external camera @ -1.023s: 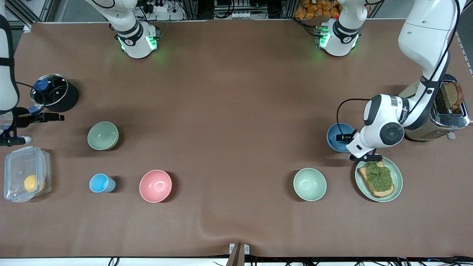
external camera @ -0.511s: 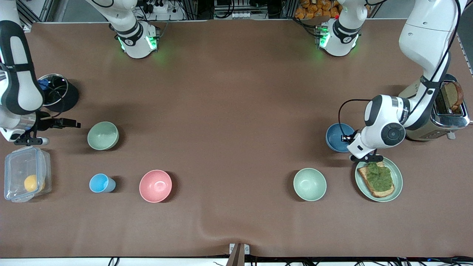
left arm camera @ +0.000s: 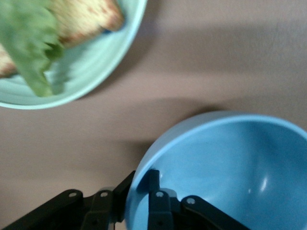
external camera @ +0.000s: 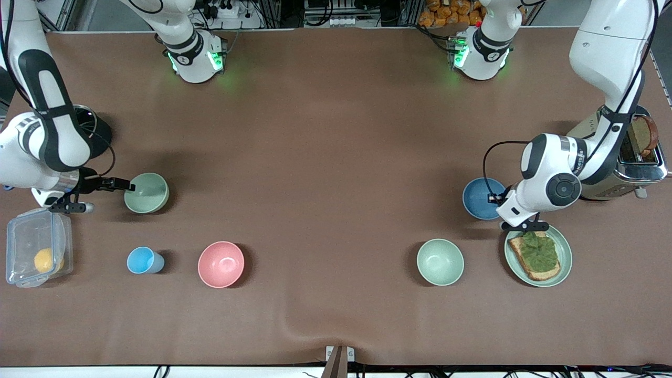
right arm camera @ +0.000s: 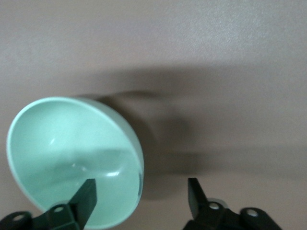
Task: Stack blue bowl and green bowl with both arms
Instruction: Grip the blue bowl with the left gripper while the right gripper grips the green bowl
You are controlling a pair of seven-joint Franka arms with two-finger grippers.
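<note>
So at the right arm's end of the table there's a clear plastic box (external camera: 37,247) with something yellow inside, and farther from the camera a dark pot (external camera: 93,137) mostly hidden by the arm. The right gripper (external camera: 126,185) is down at the rim of the green bowl (external camera: 146,192), fingers spread apart; in the right wrist view one finger (right arm camera: 85,197) sits over the inside of the bowl (right arm camera: 72,158) and the other one out past the wall, so it's straddling the rim without being closed on it. Nearer the camera from that bowl are a small light-blue cup (external camera: 144,260) and a pink bowl (external camera: 221,264), side by side but apart.

Moving toward the left arm's end, there's a paler mint bowl (external camera: 440,261), then the blue bowl (external camera: 480,198) farther from the camera. The left gripper (external camera: 494,198) is pinched onto the blue bowl's rim: the left wrist view shows one finger (left arm camera: 154,191) inside the bowl (left arm camera: 225,167) and the other pressed on the outside wall. Just beside it, nearer the camera, a green plate (external camera: 564,257) holds toast with lettuce (external camera: 538,253) on top. A toaster (external camera: 638,157) with a slice sticking out sits at the table's end.
</note>
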